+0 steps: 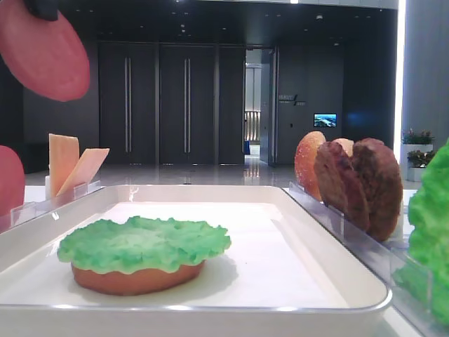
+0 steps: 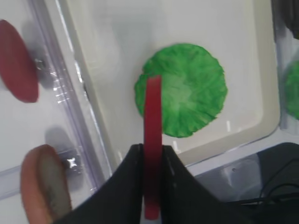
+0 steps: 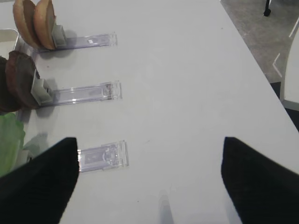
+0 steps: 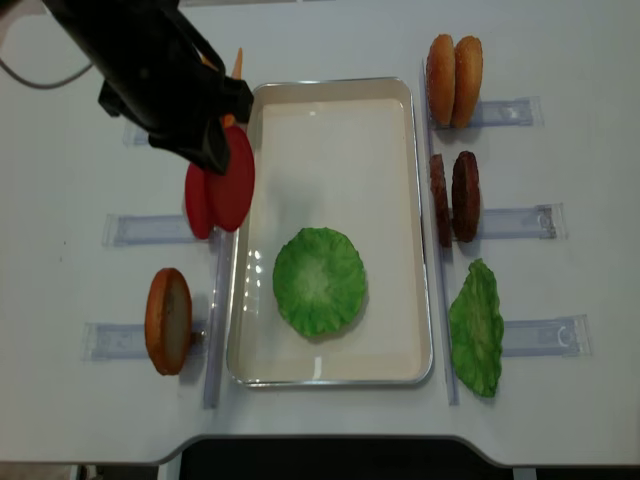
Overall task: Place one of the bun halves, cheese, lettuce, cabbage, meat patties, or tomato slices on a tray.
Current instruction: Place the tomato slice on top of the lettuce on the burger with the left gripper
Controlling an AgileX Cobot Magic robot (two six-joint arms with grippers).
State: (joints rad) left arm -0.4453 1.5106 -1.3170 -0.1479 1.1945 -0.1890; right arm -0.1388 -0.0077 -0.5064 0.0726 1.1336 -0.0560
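Note:
My left gripper [image 2: 152, 151] is shut on a red tomato slice [image 2: 152, 112], held on edge. Seen from overhead, this slice [image 4: 235, 185] hangs at the left rim of the white tray [image 4: 400, 95]. A second tomato slice [image 4: 197, 205] stands in its holder just beside it. In the tray, a green lettuce [image 4: 319, 280] lies on a bun half [image 1: 137, 279]. My right gripper [image 3: 149, 172] is open over bare table, with nothing between its fingers [image 3: 42, 182]. The held slice [image 1: 42, 53] shows at the top left of the low view.
Right of the tray stand two bun halves [image 4: 453, 67], two meat patties [image 4: 452, 197] and another lettuce [image 4: 475, 327], each in a clear holder strip [image 4: 545, 335]. On the left are a bun half [image 4: 168, 320] and cheese [image 1: 74, 165].

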